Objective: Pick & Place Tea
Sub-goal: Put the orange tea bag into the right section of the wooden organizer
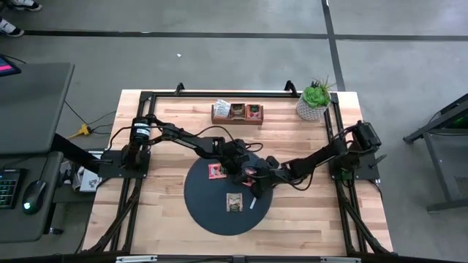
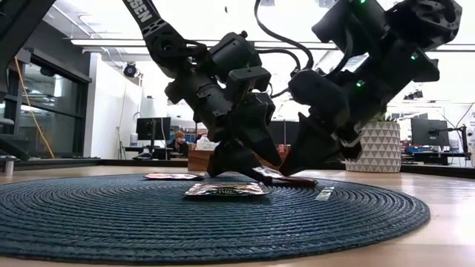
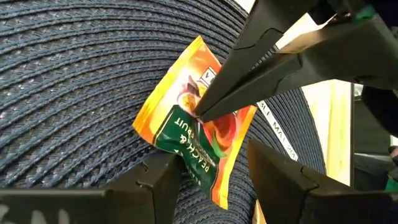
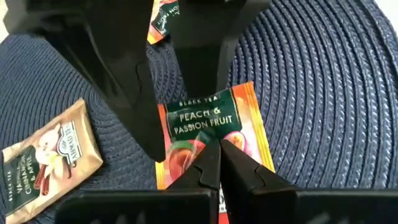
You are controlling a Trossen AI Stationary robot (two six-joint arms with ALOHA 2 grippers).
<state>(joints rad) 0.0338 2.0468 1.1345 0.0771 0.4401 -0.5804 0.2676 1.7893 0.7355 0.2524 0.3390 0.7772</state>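
1. You see both pincers meet over the dark mat (image 1: 219, 208) at mid-surface.
2. Your right pincer (image 4: 217, 163) is pressed fully together, its tips on the orange peach sachet (image 4: 214, 134), holding it just above the mat.
3. Your left pincer (image 3: 208, 171) stands wide, one finger either side of that sachet's edge, not clamped.
4. You have a brown sachet (image 1: 234, 202) flat on the mat nearer the front, and a red one (image 1: 216, 171) at the mat's left rear.
5. A tray (image 1: 237, 113) of more tea sits at the back, beside a potted plant (image 1: 315, 99).
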